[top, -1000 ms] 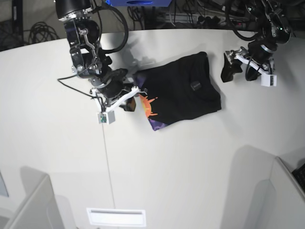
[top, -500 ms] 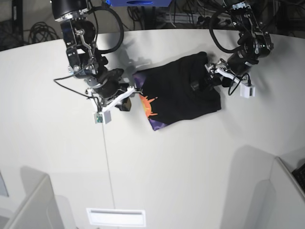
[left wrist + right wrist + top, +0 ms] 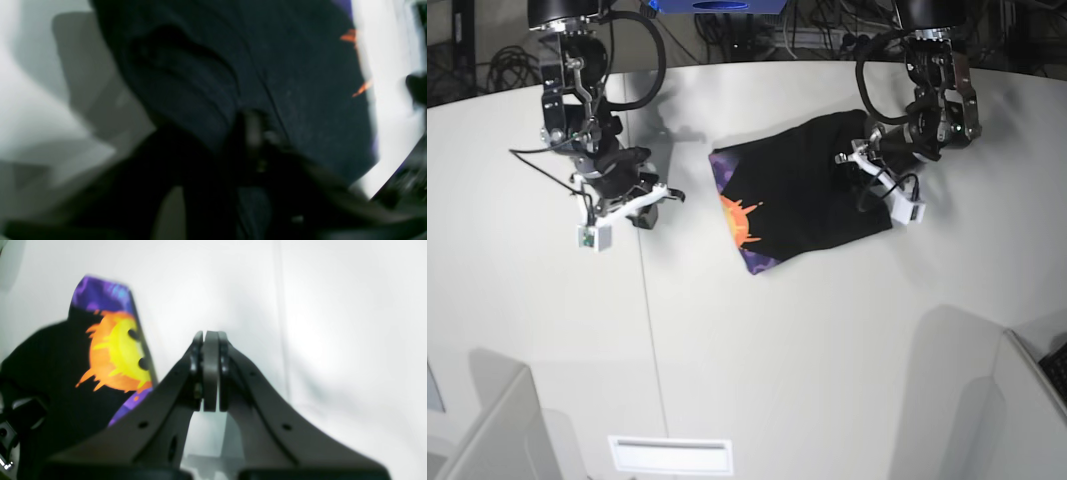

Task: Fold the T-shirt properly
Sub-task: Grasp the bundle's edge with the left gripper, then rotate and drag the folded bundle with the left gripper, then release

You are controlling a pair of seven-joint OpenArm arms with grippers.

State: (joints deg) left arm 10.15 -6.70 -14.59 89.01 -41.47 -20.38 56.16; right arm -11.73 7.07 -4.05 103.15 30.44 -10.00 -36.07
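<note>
The black T-shirt [image 3: 807, 190] lies folded on the white table, with its purple, orange and yellow print [image 3: 739, 222] showing along the near left edge. My left gripper [image 3: 863, 180] is down over the shirt's right edge; black on black hides how its jaws stand. The left wrist view is blurred, showing dark cloth [image 3: 267, 66] right under the gripper [image 3: 253, 140]. My right gripper [image 3: 655, 200] is shut and empty, left of the shirt and clear of it. In the right wrist view its jaws [image 3: 210, 336] are pressed together, with the print [image 3: 116, 353] to the left.
A thin seam [image 3: 649, 330] runs down the table [image 3: 807, 340] toward the front. Grey partitions stand at the front left [image 3: 487, 430] and front right [image 3: 1017, 410]. A white slot plate [image 3: 670, 455] sits at the front edge. Cables lie beyond the far edge.
My right gripper has drawn back left, away from the shirt's printed edge. My left gripper has moved from beside the shirt onto its right edge. The printed edge now lies flatter.
</note>
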